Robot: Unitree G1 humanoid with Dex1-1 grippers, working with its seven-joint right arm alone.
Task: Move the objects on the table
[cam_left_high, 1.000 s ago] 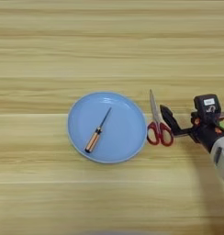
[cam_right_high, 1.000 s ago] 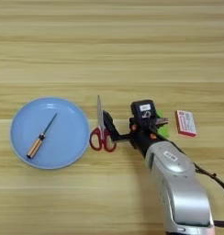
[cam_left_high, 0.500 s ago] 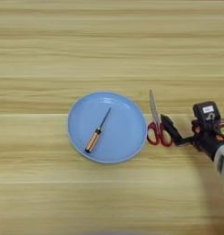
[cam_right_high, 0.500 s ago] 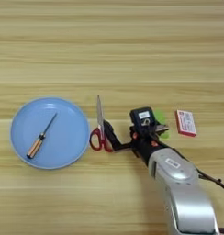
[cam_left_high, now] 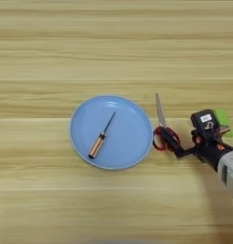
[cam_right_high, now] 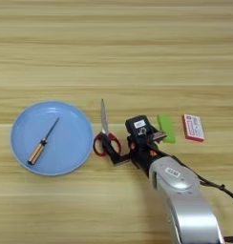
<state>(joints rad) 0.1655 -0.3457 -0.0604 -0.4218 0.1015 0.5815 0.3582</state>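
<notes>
Landmark is the blue plate on the counter; one plate, sitting left of centre.

One screwdriver lies inside the plate, diagonal, orange-brown handle toward the plate's near-left rim, thin shaft pointing to its far-right; nothing else in the plate.

One pair of scissors just right of the plate's rim, flat on the counter; blades closed and pointing away from the robot, red handles nearest the robot; close beside the plate, can't tell if touching.

Right gripper sits right of the plate, directly at the scissors' handles; one black finger lies across the red handle loops, the other is off to the right, near the green block; fingers spread apart, but can't tell whether they actually clamp the handles. Silver forearm comes in from the bottom right and covers the counter there.

One green block further right of the plate, past the gripper body, just beside it; lies lengthwise away from the robot.

One small red-and-white box right of the green block, furthest from the plate; near the block but apart from it.

Between scissors and green block only the gripper's black body stands in the way.
</notes>
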